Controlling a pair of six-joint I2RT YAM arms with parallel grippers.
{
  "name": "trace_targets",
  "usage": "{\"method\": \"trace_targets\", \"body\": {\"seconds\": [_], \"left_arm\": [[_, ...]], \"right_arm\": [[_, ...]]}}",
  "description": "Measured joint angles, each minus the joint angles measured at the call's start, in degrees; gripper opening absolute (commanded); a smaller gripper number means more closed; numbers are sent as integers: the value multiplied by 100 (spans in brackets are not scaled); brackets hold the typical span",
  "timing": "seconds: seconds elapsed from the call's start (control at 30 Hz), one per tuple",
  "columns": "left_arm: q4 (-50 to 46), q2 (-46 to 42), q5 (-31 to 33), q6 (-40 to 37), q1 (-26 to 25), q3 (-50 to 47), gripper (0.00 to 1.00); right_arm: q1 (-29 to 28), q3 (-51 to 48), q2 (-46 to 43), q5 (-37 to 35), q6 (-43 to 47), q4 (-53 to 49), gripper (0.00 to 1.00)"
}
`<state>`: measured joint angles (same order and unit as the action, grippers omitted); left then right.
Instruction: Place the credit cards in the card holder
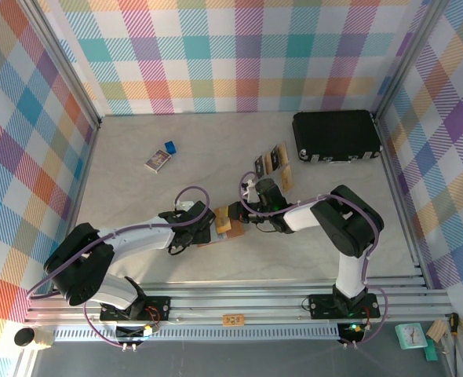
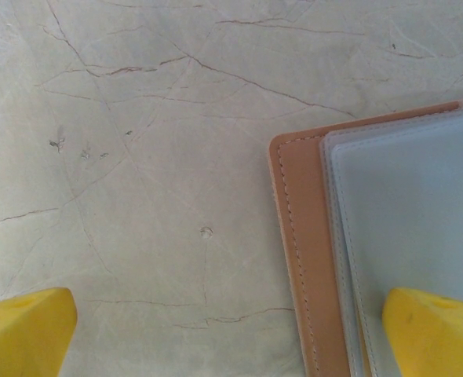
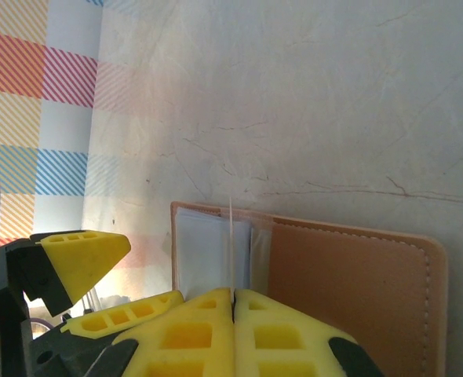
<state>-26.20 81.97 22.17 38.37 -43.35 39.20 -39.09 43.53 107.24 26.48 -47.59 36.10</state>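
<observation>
The tan card holder (image 1: 230, 225) lies open at mid-table, its greyish clear sleeves (image 2: 412, 220) facing up inside the stitched leather cover (image 3: 349, 290). My left gripper (image 1: 213, 225) is open and straddles the holder's left edge: one yellow finger (image 2: 439, 334) rests over the sleeves and the other (image 2: 23, 330) is over bare table. My right gripper (image 3: 233, 302) is shut on a thin credit card (image 3: 231, 236), seen edge-on, standing over the sleeves. Several more dark and tan credit cards (image 1: 272, 162) lie behind the holder.
A large black case (image 1: 335, 135) sits at the back right by the wall. A small printed box (image 1: 158, 160) and a tiny blue object (image 1: 169, 147) lie at the back left. Checked walls enclose the table on three sides.
</observation>
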Motion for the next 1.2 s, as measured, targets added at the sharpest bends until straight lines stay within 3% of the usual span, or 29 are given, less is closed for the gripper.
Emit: {"method": "trace_targets", "body": {"seconds": [1.2], "left_arm": [[24, 0, -2, 0, 0, -7, 100]], "right_arm": [[-48, -254, 107, 24, -129, 490, 0]]}}
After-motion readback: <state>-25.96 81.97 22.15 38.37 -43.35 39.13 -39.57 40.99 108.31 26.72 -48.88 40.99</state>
